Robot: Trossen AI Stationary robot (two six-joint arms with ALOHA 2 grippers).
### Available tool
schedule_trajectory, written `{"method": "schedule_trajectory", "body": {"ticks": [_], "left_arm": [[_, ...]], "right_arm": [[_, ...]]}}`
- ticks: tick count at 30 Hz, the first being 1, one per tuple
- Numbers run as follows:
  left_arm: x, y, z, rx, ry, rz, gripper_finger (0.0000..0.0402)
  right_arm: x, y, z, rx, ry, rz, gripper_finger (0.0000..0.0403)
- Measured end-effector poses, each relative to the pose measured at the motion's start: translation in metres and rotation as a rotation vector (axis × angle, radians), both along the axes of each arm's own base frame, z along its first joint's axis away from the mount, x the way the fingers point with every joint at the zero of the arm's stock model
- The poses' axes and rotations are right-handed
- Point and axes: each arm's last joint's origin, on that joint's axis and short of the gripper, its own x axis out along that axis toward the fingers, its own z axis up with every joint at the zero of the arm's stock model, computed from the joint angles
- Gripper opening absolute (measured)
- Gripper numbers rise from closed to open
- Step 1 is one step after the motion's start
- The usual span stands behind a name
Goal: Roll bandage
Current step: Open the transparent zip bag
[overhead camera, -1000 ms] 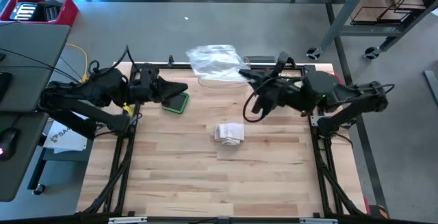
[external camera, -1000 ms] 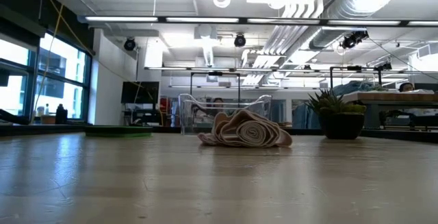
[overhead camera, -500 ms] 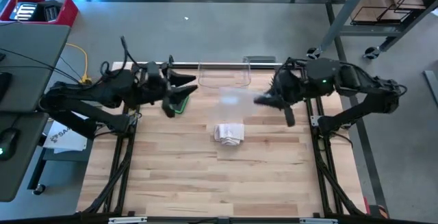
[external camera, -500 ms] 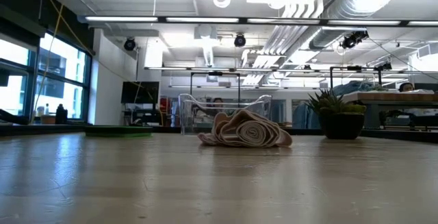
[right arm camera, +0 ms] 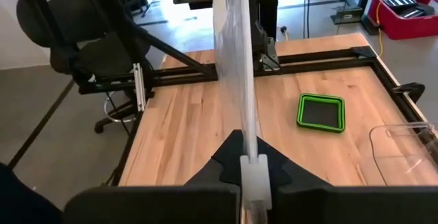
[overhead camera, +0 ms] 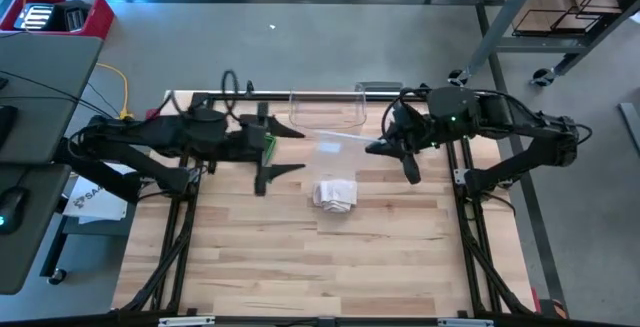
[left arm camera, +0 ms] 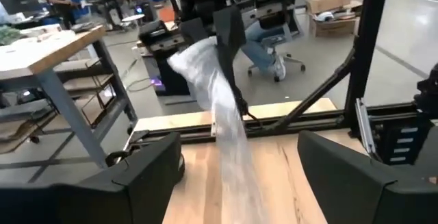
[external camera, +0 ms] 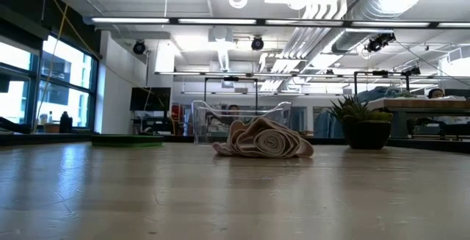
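The bandage lay as a loose, crumpled roll near the middle of the wooden table, just below centre in the high view. In the low view the same beige roll sat a little right of centre, its coiled end facing the camera, and nothing was touching it.

The right gripper hung over the upper middle of the table, to the upper right of the bandage. Its fingers were pinched tight on a thin clear plastic bag, which stretched out toward the left of the frame. The right wrist view showed that plastic running straight up from the closed fingertips.

The left gripper reached in from the left side of the high view, its two fingers spread wide apart and gripping nothing. In the left wrist view the plastic bag hung in the air between and beyond those open fingers, apart from them, as far as I could tell.

A clear plastic container stood at the table's upper edge, above the bandage. A green-rimmed tray lay on the wood, mostly hidden under the left arm in the high view. A potted plant stood to the right in the low view.
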Motion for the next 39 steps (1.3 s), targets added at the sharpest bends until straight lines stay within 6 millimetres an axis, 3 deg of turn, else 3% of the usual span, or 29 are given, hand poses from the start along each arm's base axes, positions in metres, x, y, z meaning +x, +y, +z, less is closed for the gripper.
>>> {"method": "schedule_trajectory", "body": {"ticks": [4,16,23,25,27,32,36,39], "left_arm": [[0.014,-0.002,0.001,-0.093,-0.022,0.019,0.0294],[0.021,0.002,0.002,-0.333,-0.069,0.062,0.0294],[0.038,-0.001,-0.01,-0.358,-0.028,0.037,0.0289],[0.04,-0.002,-0.011,-0.35,-0.031,0.073,0.0268],[0.04,-0.001,-0.012,-0.343,-0.036,0.109,0.0222],[0.034,0.008,-0.005,-0.364,-0.064,0.114,0.0031],[0.029,0.015,-0.011,-0.39,0.012,0.155,0.0007],[0.024,0.019,-0.019,-0.41,0.093,0.197,0.0002]], "right_arm": [[0.009,0.001,-0.004,-0.036,0.005,0.023,0.0],[0.029,0.003,-0.006,-0.075,-0.066,0.086,0.0],[0.039,0.003,-0.007,-0.095,-0.095,0.094,0.0],[0.039,0.003,-0.008,-0.091,-0.094,0.092,0.0],[0.038,0.003,-0.008,-0.09,-0.084,0.094,0.0],[0.037,0.004,-0.009,-0.016,-0.062,0.076,0.0],[0.037,0.003,-0.009,0.074,-0.041,0.018,0.0006],[0.037,-0.001,-0.01,0.112,-0.033,-0.016,0.0034]]}}
